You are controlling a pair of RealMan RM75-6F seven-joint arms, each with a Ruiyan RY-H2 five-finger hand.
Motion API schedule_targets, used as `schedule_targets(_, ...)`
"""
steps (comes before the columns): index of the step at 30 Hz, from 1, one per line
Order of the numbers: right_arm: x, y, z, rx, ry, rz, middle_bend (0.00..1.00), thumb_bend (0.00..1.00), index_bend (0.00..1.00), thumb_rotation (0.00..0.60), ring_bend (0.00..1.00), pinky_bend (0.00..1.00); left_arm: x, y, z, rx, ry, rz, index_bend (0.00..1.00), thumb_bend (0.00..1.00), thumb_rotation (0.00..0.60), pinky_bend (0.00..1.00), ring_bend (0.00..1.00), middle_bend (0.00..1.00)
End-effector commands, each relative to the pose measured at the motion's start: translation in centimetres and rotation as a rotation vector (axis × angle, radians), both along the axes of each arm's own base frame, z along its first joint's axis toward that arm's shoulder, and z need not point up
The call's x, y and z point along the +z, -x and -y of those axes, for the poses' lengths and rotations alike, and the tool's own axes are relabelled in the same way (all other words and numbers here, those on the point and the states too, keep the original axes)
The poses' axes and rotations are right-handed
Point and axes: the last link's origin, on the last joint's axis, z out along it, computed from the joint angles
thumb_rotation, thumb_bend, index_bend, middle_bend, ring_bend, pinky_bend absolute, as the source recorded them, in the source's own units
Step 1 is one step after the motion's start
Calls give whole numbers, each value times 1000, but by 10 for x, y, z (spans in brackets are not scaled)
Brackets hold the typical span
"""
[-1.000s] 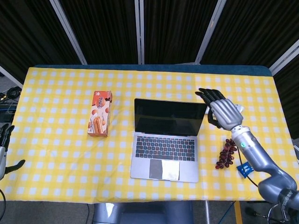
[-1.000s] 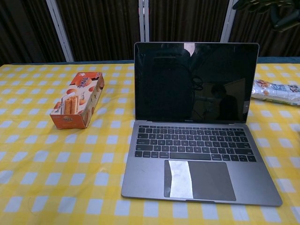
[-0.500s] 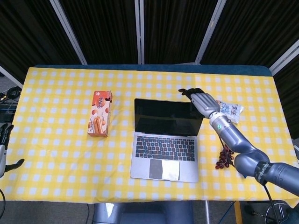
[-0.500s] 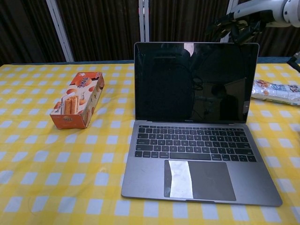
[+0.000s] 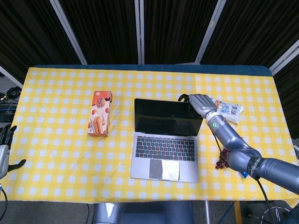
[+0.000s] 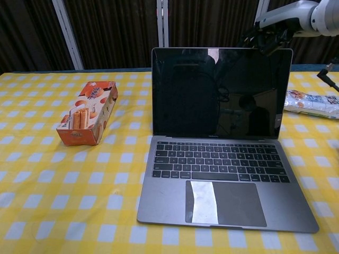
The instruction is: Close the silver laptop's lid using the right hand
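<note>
Away at the table's left edge, the left hand hung low with its fingers apart and nothing in them, well apart from everything and taking no part. Further in, toward the left of the table, an orange snack box lay flat, near the laptop but apart from it, and it looked clear of the lid's swing. At the table's middle the laptop stood open, its lid about upright and the dark screen facing the front edge. The right hand was at the lid's top right corner, fingers curled over or just behind the top edge; whether they touched it could not be told in either view, and they clamped nothing. To do the step well, the fingers probably had to press on the lid's back near the top edge and draw it forward and down in an arc about the hinge, slowly near the end so it met the keyboard softly. Pushing at one corner only might twist the lid or slide the base toward the front edge. Right of the laptop lay a white packet, a bunch of dark grapes and a small blue item; the forearm passed over these, so a low elbow might brush them.
</note>
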Motion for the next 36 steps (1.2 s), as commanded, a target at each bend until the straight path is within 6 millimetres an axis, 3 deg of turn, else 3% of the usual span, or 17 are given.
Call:
schedule_targets(1,3,-2,-2,4,-5,3,426,1000,325,600,343,253,0,0,0,0,0,-1,0,0,600,0,0,0)
schedule_targets(14,12,-11,-18,38,-37,34,457,1000,354,600,377,351,-2,-1,0,-4,1,-2,0,0,600,0,0,0)
schedule_targets(23,19,-18,-41,81,-94,48,460,1000,355,600,380,364,-3,-2,-1,-10,0,-2,0,0,600,0,0,0)
schedule_targets(36,12,-21,-100,250,-207,-52,454,1000,351,600,380,364,-7,-4,0,-24,8,-3,0,0,600,0,0,0)
